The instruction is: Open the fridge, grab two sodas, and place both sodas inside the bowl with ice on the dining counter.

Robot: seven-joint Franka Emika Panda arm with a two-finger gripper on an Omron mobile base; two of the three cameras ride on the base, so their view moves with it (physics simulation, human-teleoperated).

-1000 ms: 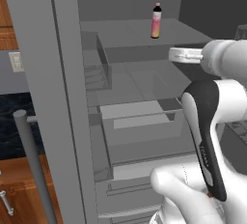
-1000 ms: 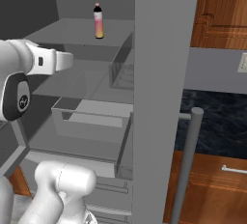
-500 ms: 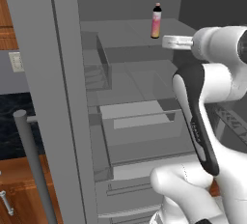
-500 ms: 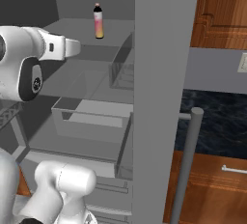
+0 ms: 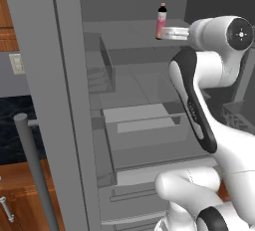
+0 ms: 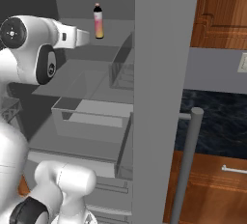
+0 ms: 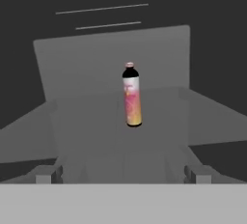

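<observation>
Kitchen scene, rendered: wooden wall cabinets [image 6: 222, 10] above a dark marble tabletop [image 6: 217, 117] with wooden drawers [image 6: 217, 179] below it, seen past the fridge's right-hand door. Grey fridge [image 5: 129, 100] stands open, both doors swung out; the left door's edge [image 5: 69, 100] with its long vertical handle [image 5: 35, 170] fills the left of the left base view, the right door's edge [image 6: 154, 97] and its handle [image 6: 185, 165] sit in the right base view. Inside: grey shelves, a clear crisper drawer [image 5: 142, 120] at mid height, door bins [image 5: 97, 65] on the left door. White arm [image 5: 199, 90] rises in front of the fridge interior, elbow bent, forearm level and reaching in toward the upper shelf [image 5: 134, 31]. One soda [image 5: 161, 21] stands upright on that upper shelf, toward its back, right of centre in the left base view; light pink cap, black neck, pink body shading to orange-yellow at the bottom. In the hand view the soda [image 7: 131, 100] is centred, upright, well apart from the camera. Hand [image 6: 82, 37] is just beside the bottle in both base views, not touching it. Whether the fingers are apart or together, cannot tell.
</observation>
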